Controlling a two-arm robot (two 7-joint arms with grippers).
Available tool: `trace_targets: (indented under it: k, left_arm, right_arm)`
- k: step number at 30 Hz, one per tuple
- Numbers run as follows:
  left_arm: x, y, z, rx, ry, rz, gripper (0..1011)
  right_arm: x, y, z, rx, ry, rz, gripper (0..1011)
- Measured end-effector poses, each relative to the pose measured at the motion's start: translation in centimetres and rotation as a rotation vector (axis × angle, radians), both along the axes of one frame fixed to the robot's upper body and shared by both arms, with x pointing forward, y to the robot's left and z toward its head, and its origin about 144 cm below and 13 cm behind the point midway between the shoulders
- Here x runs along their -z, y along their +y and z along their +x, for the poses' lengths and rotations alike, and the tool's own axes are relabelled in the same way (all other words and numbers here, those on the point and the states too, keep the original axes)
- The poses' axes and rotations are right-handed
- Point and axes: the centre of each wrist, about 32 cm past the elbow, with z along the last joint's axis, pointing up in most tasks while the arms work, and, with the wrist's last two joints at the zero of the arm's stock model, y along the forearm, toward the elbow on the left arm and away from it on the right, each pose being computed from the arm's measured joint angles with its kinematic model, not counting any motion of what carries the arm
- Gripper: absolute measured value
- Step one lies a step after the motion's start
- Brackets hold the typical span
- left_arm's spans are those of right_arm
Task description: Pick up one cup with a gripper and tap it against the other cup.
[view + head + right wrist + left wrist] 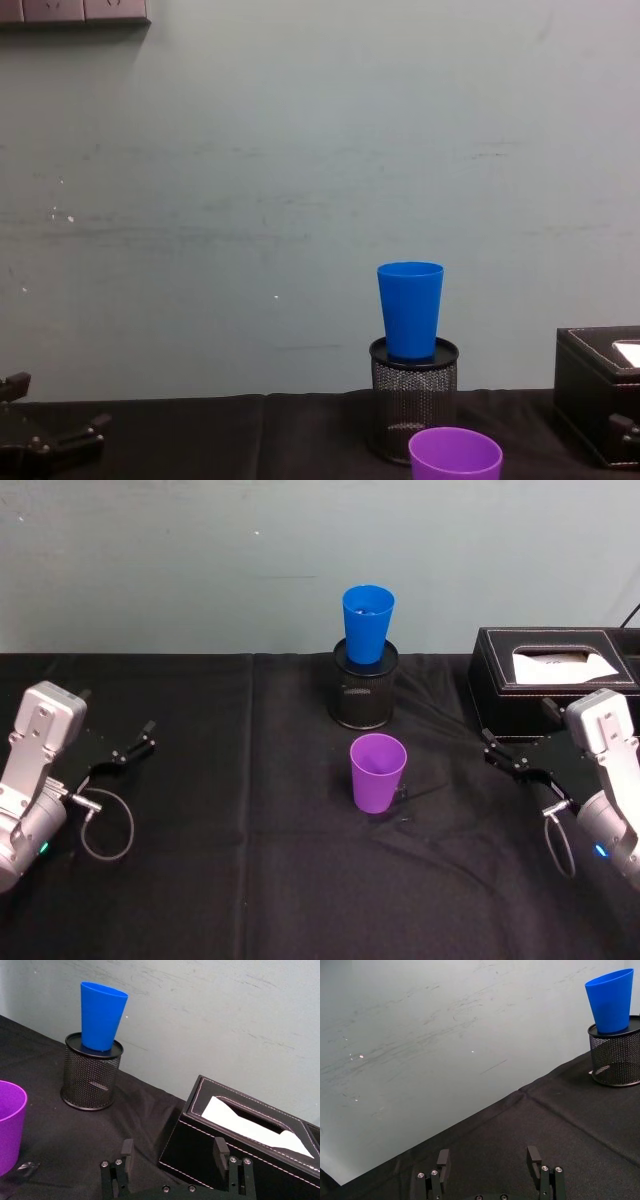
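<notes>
plastic, both cups: the purple cup stands upright on the black cloth near the middle of the head view, and nothing touches it. at its 12 o'clock the blue cup sits upright on the flat, closed top of a mesh holder, higher than the purple rim and apart from it. our left gripper rests at 9 o'clock of the purple cup, well apart, jaws spread and empty; the left wrist view shows the gap between its fingers. our right gripper lies at 3 o'clock, nearer, just in front of a black tissue box, jaws likewise spread with nothing between them. we judge the task not yet begun: no grasp, no lift, no tap. all of it is left: reach in, close on the purple cup, raise it to the blue cup's height and touch the two together. the right arm looks the handier one to us.
</notes>
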Motion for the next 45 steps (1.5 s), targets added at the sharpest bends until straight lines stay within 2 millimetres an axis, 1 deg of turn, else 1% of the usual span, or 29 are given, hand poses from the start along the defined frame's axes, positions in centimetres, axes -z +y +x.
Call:
trace_targets:
  k: [6, 10, 13, 15, 17, 19, 20, 23, 26, 34, 39, 45]
  left_arm:
    - [0.0, 0.0, 0.0, 0.000, 0.000, 0.000, 1000]
    - [0.0, 0.0, 0.0, 0.000, 0.000, 0.000, 1000]
    - [0.0, 0.0, 0.0, 0.000, 0.000, 0.000, 1000]
    - [0.0, 0.0, 0.0, 0.000, 0.000, 0.000, 1000]
    - [0.0, 0.0, 0.0, 0.000, 0.000, 0.000, 1000]
    - [0.0, 0.0, 0.0, 0.000, 0.000, 0.000, 1000]
    - [0.0, 0.0, 0.0, 0.000, 0.000, 0.000, 1000]
    - [0.0, 0.0, 0.0, 0.000, 0.000, 0.000, 1000]
    - [0.0, 0.0, 0.0, 0.000, 0.000, 0.000, 1000]
    - [0.0, 0.0, 0.0, 0.000, 0.000, 0.000, 1000]
    - [0.0, 0.0, 0.0, 0.000, 0.000, 0.000, 1000]
    - [0.0, 0.0, 0.0, 0.000, 0.000, 0.000, 1000]
  right_arm:
    - [0.2, 0.5, -1.2, -0.031, 0.018, -0.025, 1003]
    - [0.5, 1.4, -2.6, -0.082, 0.042, -0.026, 1003]
    - [0.9, 2.7, -3.7, -0.142, 0.068, 0.002, 1003]
    - [1.0, 3.0, -3.9, -0.156, 0.074, 0.012, 1003]
    - [1.3, 4.1, -4.3, -0.209, 0.097, 0.043, 1003]
    - [1.4, 4.6, -4.4, -0.231, 0.106, 0.058, 1003]
    - [1.5, 5.2, -4.4, -0.253, 0.113, 0.074, 1003]
    - [1.5, 5.9, -4.2, -0.273, 0.120, 0.093, 1003]
    - [1.8, 6.8, -3.6, -0.287, 0.133, 0.124, 1003]
    - [2.7, 8.3, -1.3, -0.246, 0.139, 0.224, 1003]
    - [3.0, 8.8, -0.4, -0.239, 0.148, 0.265, 1003]
    - [3.3, 9.4, 0.2, -0.247, 0.161, 0.295, 1003]
